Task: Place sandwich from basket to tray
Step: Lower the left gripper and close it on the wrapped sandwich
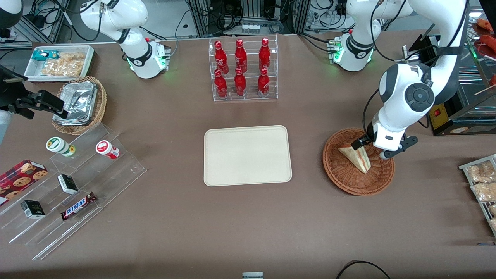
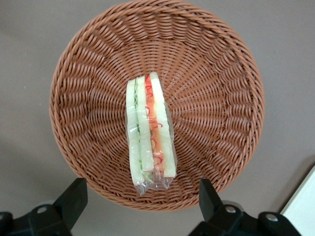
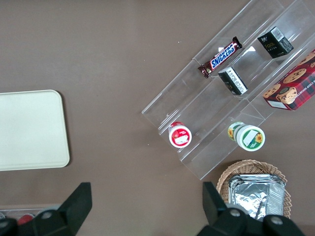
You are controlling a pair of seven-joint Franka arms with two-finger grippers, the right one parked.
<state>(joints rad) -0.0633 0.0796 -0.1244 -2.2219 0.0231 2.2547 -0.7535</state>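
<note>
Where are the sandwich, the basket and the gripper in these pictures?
sandwich (image 2: pixel 150 135): left wrist view, on its striped cut edge.
basket (image 2: pixel 221 83): left wrist view, on the woven inner wall.
gripper (image 2: pixel 140 199): left wrist view, midway between its open fingers, above the basket.

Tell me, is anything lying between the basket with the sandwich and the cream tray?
No. In the front view only bare brown tablecloth separates the basket from the tray. The open pincer hovers over the sandwich.
</note>
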